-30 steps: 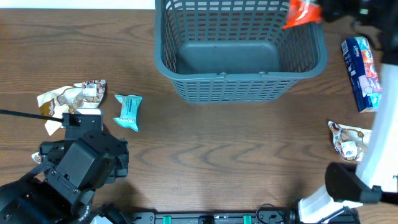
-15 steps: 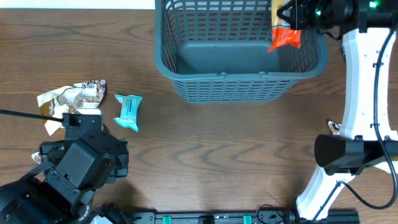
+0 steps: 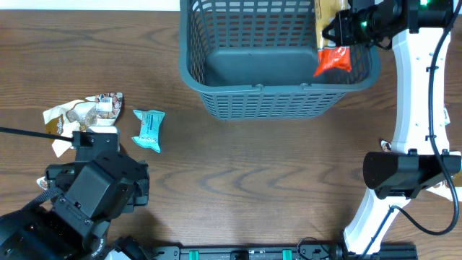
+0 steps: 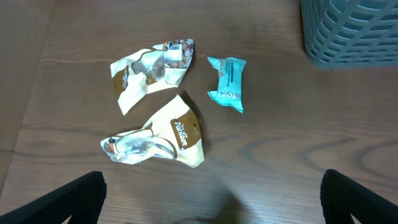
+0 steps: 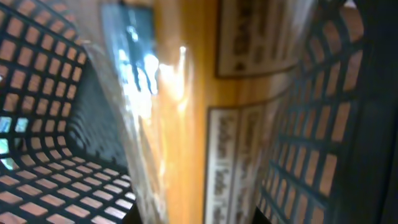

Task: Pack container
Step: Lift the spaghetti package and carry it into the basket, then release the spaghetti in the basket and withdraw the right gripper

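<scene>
The container (image 3: 216, 101) is a large dark grey lattice basket at the top middle of the table; its slotted walls fill the right wrist view (image 5: 37, 162). My right gripper (image 3: 339, 32) is over the basket's right side, shut on an orange snack packet (image 3: 333, 59) that hangs inside the basket; the packet's orange back fills the right wrist view (image 5: 205, 124). My left gripper (image 4: 211, 205) is open and empty, high at the front left, above the table.
A teal snack packet (image 3: 149, 130) and a brown and white packet (image 3: 83, 112) lie left of the basket; the left wrist view shows the teal one (image 4: 227, 82) and two brown packets (image 4: 149, 68) (image 4: 158, 140). The right arm's base (image 3: 404, 177) stands at the right.
My right gripper has carried the orange packet from above the basket's far right corner down into the basket's right side. The left arm has not moved.
</scene>
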Motion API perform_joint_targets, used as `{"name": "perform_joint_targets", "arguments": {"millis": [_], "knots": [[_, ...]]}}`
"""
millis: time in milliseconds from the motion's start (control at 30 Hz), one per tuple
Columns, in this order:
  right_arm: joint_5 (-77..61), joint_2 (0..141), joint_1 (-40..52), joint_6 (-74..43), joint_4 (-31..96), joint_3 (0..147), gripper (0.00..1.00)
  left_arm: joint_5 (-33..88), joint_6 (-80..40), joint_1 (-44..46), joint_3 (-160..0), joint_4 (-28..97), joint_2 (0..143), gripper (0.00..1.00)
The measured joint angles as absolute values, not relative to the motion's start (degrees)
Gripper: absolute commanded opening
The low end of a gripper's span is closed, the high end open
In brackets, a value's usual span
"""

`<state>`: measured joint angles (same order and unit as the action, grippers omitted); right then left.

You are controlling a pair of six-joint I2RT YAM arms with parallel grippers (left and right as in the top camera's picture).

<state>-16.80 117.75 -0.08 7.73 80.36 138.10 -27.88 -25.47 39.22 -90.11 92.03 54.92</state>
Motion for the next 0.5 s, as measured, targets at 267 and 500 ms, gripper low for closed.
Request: {"name": "perform_joint_targets", "arguments": {"millis": [267,500], "knots": [[-16.2,117.8,-0.1,8.0,80.1,136.8,0.01,-27.9,-25.5,39.2,-90.1,92.0,54.9,0.99],[-15.6,118.0,-0.1,8.2,78.2,130.6,0.02,-27.9,-25.5,39.2,-90.1,92.0,54.9,0.99]]}}
